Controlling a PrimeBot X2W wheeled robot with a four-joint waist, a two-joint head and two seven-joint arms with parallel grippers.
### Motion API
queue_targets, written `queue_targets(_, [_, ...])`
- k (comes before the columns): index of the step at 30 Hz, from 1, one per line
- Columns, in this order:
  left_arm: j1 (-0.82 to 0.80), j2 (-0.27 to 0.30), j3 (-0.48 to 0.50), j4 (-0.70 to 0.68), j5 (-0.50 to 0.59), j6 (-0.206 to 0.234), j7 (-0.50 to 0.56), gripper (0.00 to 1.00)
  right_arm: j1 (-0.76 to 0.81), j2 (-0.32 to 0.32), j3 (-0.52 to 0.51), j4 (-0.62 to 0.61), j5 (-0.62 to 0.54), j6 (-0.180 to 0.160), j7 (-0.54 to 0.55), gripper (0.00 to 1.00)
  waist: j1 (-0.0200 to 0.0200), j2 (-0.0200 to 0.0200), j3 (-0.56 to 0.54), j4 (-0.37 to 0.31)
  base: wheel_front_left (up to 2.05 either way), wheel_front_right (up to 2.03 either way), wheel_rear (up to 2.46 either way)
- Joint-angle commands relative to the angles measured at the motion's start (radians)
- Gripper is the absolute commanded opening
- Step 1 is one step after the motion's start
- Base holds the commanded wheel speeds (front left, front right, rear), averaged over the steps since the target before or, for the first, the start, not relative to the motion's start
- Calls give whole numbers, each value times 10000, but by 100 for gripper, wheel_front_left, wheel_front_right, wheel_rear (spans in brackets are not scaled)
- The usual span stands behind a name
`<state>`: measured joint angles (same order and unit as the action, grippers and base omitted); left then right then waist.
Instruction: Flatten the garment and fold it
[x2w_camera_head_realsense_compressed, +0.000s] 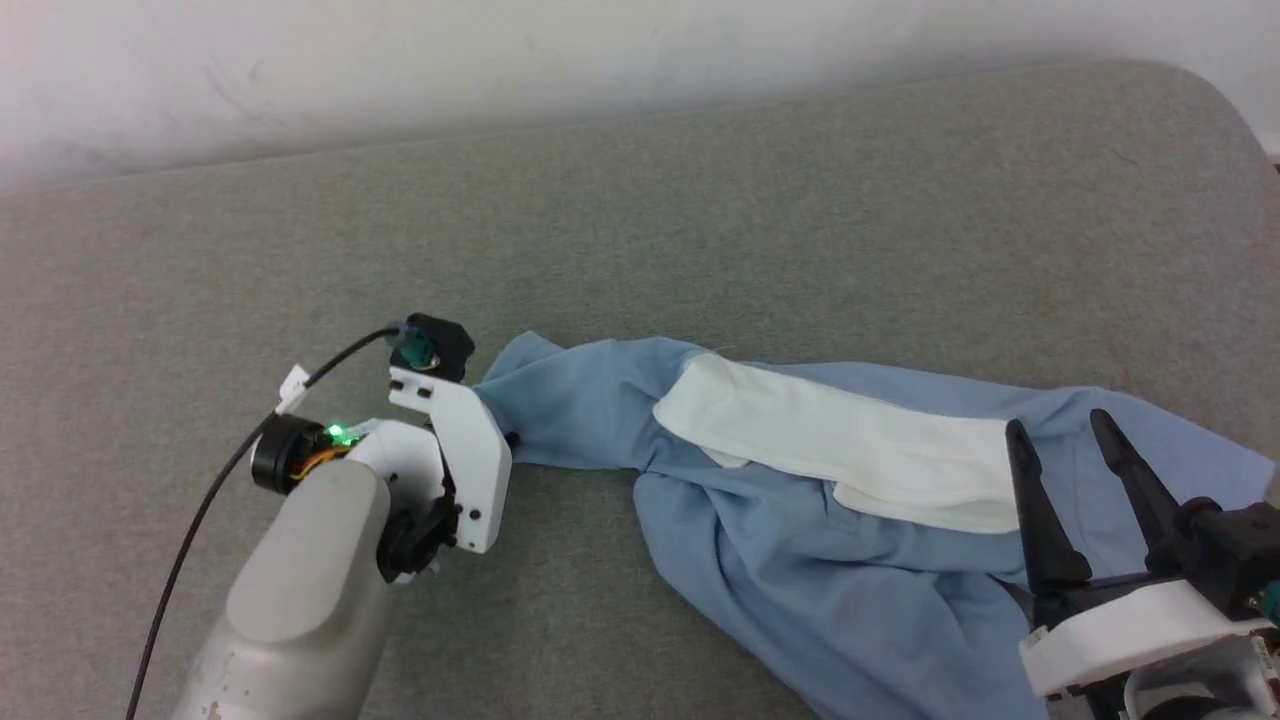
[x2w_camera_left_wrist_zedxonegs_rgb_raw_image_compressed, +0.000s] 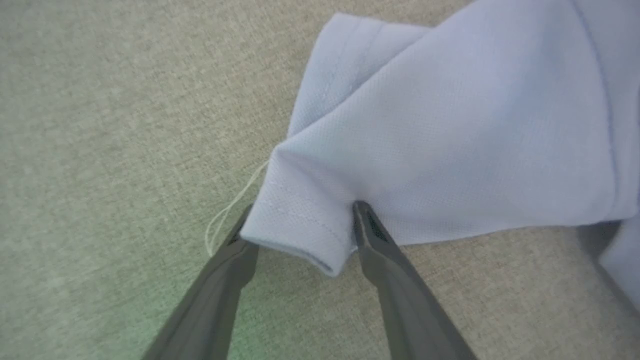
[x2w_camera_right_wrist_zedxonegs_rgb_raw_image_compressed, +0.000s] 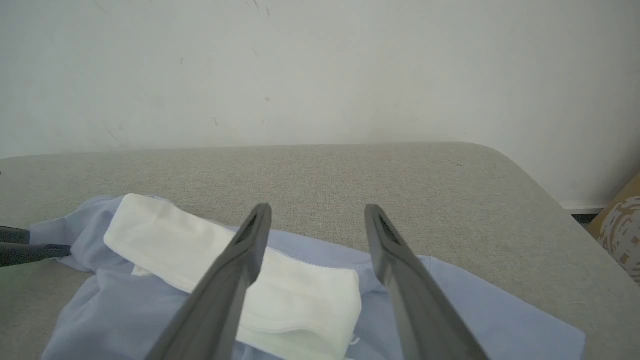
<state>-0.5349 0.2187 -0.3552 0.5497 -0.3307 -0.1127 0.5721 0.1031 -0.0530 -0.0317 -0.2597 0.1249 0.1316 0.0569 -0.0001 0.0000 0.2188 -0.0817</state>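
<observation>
Left forearm (x2w_camera_head_realsense_compressed: 300, 590) comes in low over the near-left part of the grey padded surface (x2w_camera_head_realsense_compressed: 700, 200), black cable (x2w_camera_head_realsense_compressed: 200, 510) trailing off the wrist. Left gripper (x2w_camera_left_wrist_zedxonegs_rgb_raw_image_compressed: 302, 207) is at the garment's (x2w_camera_head_realsense_compressed: 800, 560) left end: fingers apart, straddling a sleeve cuff (x2w_camera_left_wrist_zedxonegs_rgb_raw_image_compressed: 300, 230), both tips touching fabric. I can't see it clamped. Loose thread (x2w_camera_left_wrist_zedxonegs_rgb_raw_image_compressed: 225, 220) hangs off that cuff beside one finger. The light blue polo lies crumpled, running from mid-surface toward the right edge along the near side, with the white collar (x2w_camera_head_realsense_compressed: 830, 440) on top, lying flat and slanted. Right gripper (x2w_camera_head_realsense_compressed: 1058, 422) is over the shirt's right part, just right of the collar's end, fingers spread with nothing between them. White wall (x2w_camera_head_realsense_compressed: 400, 60) runs behind the far edge.
</observation>
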Motion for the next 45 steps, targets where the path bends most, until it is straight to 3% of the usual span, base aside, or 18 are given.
queue_targets(1, [590, -119, -333, 481, -119, -105, 405, 13, -138, 26, -28, 44, 49, -9, -80, 100, 1, 0, 89, -109, 0, 0, 0])
queue_targets(2, [637, -104, -444, 427, -243, -127, 554, 0, -145, 26, -56, 82, 90, -9, -96, 100, 1, 0, 68, -104, 0, 0, 0])
queue_targets(4, [717, -14, -612, 198, -414, -152, 539, 0, -144, 26, -97, 130, 149, -9, -89, 100, 1, 0, 2, -64, 0, 0, 0])
queue_targets(7, [886, 178, -378, -332, -456, -4, -373, 0, -131, 27, -175, 192, 204, -9, -45, 100, 1, 0, -165, 35, 0, 0, 0])
queue_targets(13, [1939, 475, 666, -1970, -599, 1121, -2147, 0, 38, 27, -447, 131, 323, -9, 90, 100, 1, 0, -492, 376, 0, 0, 0])
queue_targets(18, [3284, 966, 1423, -3756, -589, 1992, -2712, 0, 91, 27, -876, 560, 684, -9, 441, 100, 1, 0, -605, 665, 0, 0, 0])
queue_targets(22, [4241, 1151, 1802, -5108, -547, 2559, -2824, 0, -305, -163, -1598, 1703, 1079, -9, 920, 100, 1, 0, -588, 854, 0, 0, 0])
queue_targets(28, [4988, 1185, 1992, -6454, -594, 2934, -2776, 0, -1809, -1298, -2123, 4337, 2202, -9, 2121, 100, 1, 0, -312, 1138, 0, 0, 0])
queue_targets(34, [4982, 1106, 1901, -7148, -523, 3062, -2818, 0, -3613, -2593, -1728, 6559, 2803, -9, 3343, 100, 1, 0, 229, 1487, 0, 0, 0])
queue_targets(40, [4696, 915, 1678, -7274, -548, 3001, -2932, 0, -4713, -3260, -774, 8312, 3555, -9, 4900, 100, 1, 0, 679, 1777, 0, 0, 0])
queue_targets(41, [4654, 889, 1641, -7241, -562, 2978, -2952, 0, -4745, -3308, -604, 8578, 3711, -9, 5300, 48, 1, 0, 710, 1823, 0, 0, 0])
queue_targets(42, [4627, 864, 1618, -7197, -582, 2961, -2975, 0, -4767, -3364, -443, 8779, 3826, -9, 5661, 17, 1, 0, 729, 1856, 0, 0, 0])
queue_targets(43, [4617, 849, 1597, -7147, -606, 2943, -2982, 0, -4801, -3385, -381, 8944, 3953, -9, 5918, 0, 1, 0, 736, 1872, 0, 0, 0])
queue_targets(45, [4605, 830, 1559, -7054, -683, 2879, -2985, 0, -4850, -3384, -256, 9179, 4202, -9, 6403, 0, 1, 0, 701, 1885, 0, 0, 0])
